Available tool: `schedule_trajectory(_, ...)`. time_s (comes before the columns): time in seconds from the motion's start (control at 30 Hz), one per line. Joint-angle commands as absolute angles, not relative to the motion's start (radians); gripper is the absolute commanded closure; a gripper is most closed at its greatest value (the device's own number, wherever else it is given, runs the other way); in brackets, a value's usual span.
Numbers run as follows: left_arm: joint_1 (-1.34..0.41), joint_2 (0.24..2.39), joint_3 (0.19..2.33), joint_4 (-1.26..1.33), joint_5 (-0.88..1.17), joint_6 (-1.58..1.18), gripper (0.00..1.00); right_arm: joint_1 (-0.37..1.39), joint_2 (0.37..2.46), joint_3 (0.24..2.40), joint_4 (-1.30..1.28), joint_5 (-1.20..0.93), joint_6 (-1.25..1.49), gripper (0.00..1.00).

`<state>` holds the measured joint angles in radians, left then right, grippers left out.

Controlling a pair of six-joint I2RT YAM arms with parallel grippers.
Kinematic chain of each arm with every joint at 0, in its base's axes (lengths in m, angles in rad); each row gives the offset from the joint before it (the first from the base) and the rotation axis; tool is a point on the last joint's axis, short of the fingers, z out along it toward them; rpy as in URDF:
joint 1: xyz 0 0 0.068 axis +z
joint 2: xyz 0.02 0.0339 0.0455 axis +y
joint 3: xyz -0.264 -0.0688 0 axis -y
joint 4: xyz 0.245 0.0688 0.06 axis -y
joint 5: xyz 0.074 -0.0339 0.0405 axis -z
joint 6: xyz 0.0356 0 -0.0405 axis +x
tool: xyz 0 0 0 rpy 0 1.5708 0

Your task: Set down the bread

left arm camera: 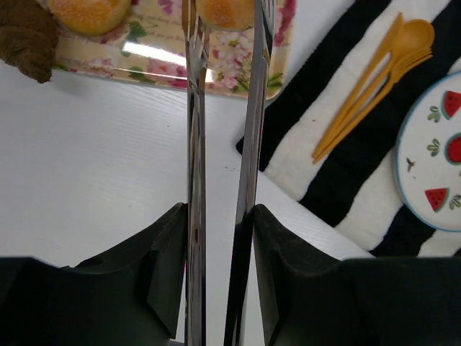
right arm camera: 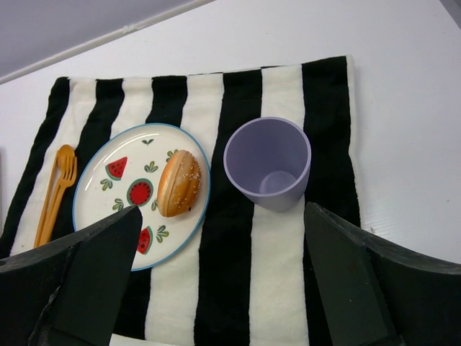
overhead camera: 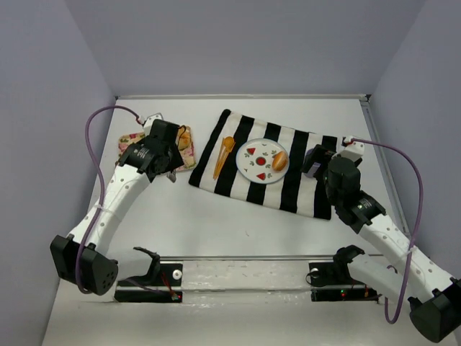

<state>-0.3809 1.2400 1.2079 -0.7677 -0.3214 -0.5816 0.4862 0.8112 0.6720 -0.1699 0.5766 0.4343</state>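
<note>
Left gripper (left arm camera: pixel 224 21): we see a narrow gap, with the tips on either side of metal tongs above a bun (left arm camera: pixel 225 10) on the floral tray (left arm camera: pixel 144 65). They clamp the tongs.
Right gripper (right arm camera: pixel 222 213): we see it spread wide above the striped cloth (right arm camera: pixel 277 281), holding nothing.
Bread (right arm camera: pixel 178 183): one roll lies on the watermelon plate (right arm camera: pixel 97 205).
Cup (right arm camera: pixel 268 162): upright, just beside the plate.
Tray extras: we also see a second bun (left arm camera: pixel 90 13) and a dark pastry (left arm camera: pixel 29 36).

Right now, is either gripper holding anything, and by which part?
The left gripper clamps metal tongs across both blades, low on their length. The right gripper is open, holding nothing.
</note>
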Motion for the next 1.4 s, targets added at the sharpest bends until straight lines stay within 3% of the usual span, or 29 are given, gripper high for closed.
schedule_trajectory(0.0,-0.454,1.233,1.290,-0.746,-0.284,-0.589,0.65,0.495,0.795,0.672,-0.114,0.592,0.428,0.00)
schedule_trajectory(0.17,-0.687,1.339,1.426,-0.709,-0.307,-0.542,0.65,0.495,0.784,0.667,-0.112,0.595,0.430,0.00)
schedule_trajectory(0.53,-0.874,1.670,1.655,-0.690,-0.281,-0.393,0.65,0.495,0.773,0.663,-0.114,0.601,0.428,0.00)
schedule_trajectory(0.73,-0.899,1.778,1.724,-0.696,-0.242,-0.354,0.58,0.495,0.775,0.663,-0.114,0.609,0.428,0.00)
schedule_trajectory(0.9,-0.902,1.796,1.738,-0.707,-0.252,-0.353,0.43,0.495,0.775,0.663,-0.114,0.611,0.426,0.00)
schedule_trajectory(1.03,-0.905,1.786,1.736,-0.706,-0.253,-0.353,0.39,0.495,0.775,0.663,-0.114,0.607,0.426,0.00)
schedule_trajectory(1.2,-0.907,1.779,1.738,-0.712,-0.275,-0.353,0.41,0.495,0.773,0.661,-0.114,0.607,0.428,0.00)
schedule_trajectory(1.37,-0.907,1.731,1.747,-0.778,-0.431,-0.414,0.49,0.495,0.775,0.663,-0.114,0.606,0.431,0.00)
